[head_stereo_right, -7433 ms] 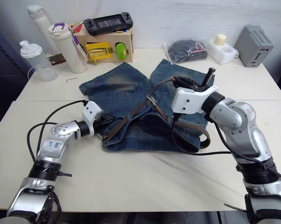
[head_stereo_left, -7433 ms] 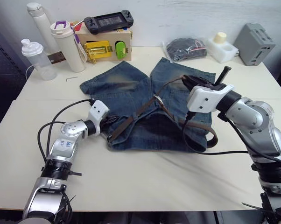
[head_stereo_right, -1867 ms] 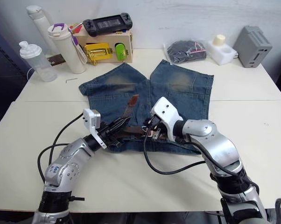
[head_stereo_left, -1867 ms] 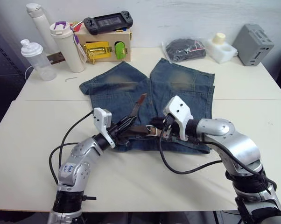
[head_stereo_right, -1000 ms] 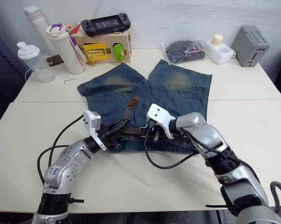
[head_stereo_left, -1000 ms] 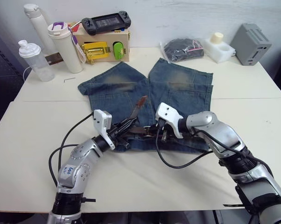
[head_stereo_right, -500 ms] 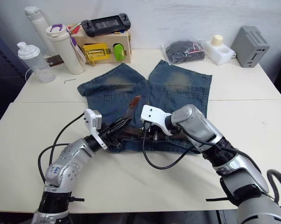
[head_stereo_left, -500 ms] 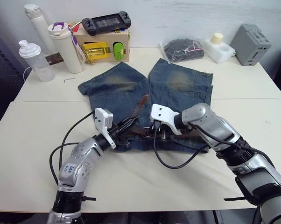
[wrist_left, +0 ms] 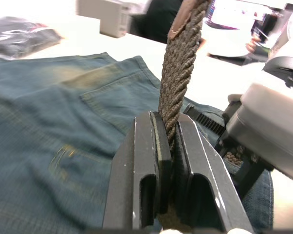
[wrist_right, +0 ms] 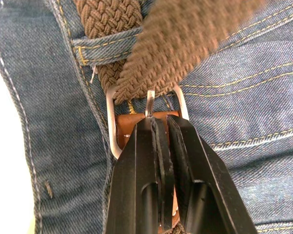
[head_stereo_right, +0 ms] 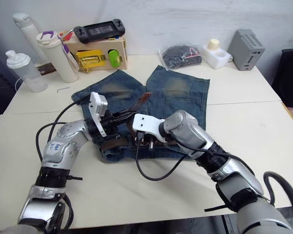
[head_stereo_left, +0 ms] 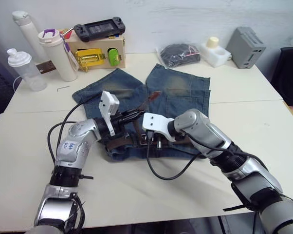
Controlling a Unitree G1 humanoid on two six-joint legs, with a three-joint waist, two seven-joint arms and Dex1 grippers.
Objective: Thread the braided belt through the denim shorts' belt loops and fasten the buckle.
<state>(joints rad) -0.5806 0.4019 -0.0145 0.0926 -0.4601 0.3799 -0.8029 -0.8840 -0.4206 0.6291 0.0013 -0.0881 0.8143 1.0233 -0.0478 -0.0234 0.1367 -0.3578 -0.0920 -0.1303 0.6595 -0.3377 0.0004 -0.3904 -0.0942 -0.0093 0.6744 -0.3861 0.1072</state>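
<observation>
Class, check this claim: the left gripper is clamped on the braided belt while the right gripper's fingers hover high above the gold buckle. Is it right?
Not quite. The buckle is silver, not gold, as the right wrist view shows. The left gripper does clamp the braided belt, and the right gripper is at the buckle.

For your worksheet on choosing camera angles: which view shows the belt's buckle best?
The right wrist view: the buckle sits close up, its silver frame and prong clear, with the braided belt passing through it. In the eye views the right tool largely hides it.

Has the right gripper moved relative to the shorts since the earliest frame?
Yes. The right gripper has come from over the denim shorts' leg to the waistband, at the buckle.
</observation>
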